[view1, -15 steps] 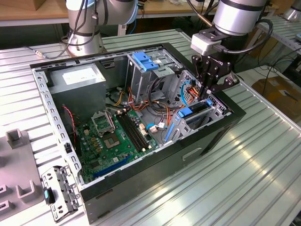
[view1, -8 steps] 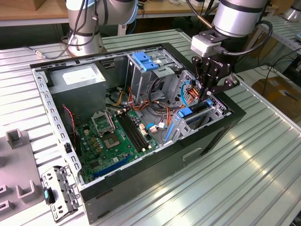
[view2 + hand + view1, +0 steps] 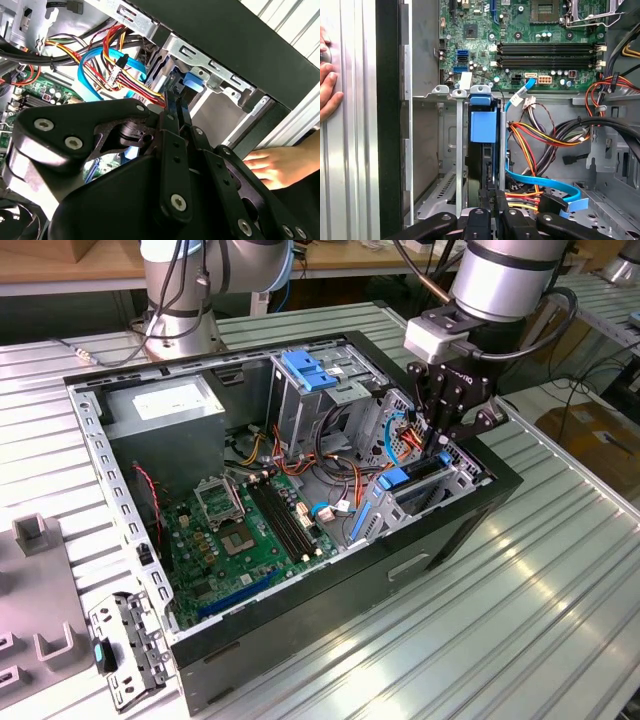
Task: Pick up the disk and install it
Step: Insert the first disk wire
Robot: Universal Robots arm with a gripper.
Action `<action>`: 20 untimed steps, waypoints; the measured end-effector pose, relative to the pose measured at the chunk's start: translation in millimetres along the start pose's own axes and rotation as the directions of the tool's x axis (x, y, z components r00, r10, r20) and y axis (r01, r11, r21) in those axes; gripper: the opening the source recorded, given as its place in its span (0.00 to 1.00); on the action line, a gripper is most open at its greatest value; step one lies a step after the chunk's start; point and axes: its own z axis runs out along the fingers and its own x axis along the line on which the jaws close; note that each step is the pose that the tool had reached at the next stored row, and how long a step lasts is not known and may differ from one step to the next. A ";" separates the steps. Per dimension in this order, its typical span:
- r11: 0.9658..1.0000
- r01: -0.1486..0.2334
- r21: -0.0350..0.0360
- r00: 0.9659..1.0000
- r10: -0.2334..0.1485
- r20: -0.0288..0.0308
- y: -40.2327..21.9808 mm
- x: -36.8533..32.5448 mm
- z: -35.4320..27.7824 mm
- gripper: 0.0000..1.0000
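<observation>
The disk [image 3: 412, 478] stands on edge in the drive bay at the corner of the open computer case [image 3: 300, 640] on the exterior view's right, its blue carrier showing. The dark edge and blue carrier tab of the disk [image 3: 483, 126] sit between the bay's metal rails. My gripper [image 3: 440, 440] hangs straight over that bay. In both wrist views the two thin black fingers lie together, the gripper [image 3: 176, 100] shut, its tips at the blue end of the disk [image 3: 193, 82]. The fingertips [image 3: 492, 197] meet the disk's near edge.
A person's hand [image 3: 327, 85] rests on the ribbed table just outside the case wall, also seen as a hand [image 3: 272, 167]. Coloured cables [image 3: 545, 135] run right beside the bay. The motherboard [image 3: 240, 530], grey power supply [image 3: 165, 405] and a blue-latched drive cage [image 3: 305, 370] fill the case.
</observation>
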 end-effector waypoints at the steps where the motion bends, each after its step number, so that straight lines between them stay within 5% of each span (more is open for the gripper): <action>1: 1.000 0.000 0.000 1.000 0.000 0.000 0.0 0.0 0.2 0.16; 9: 1.000 -0.011 0.001 1.000 0.011 -0.002 0.4 -0.6 0.0 0.16; 13: 1.000 -0.012 0.006 1.000 0.012 -0.011 0.8 -0.5 0.2 0.16; 17: 1.000 -0.018 0.005 1.000 0.018 -0.013 0.9 -0.6 0.9 0.16; 20: 1.000 -0.017 0.005 1.000 0.017 -0.026 1.7 -0.7 1.6 0.16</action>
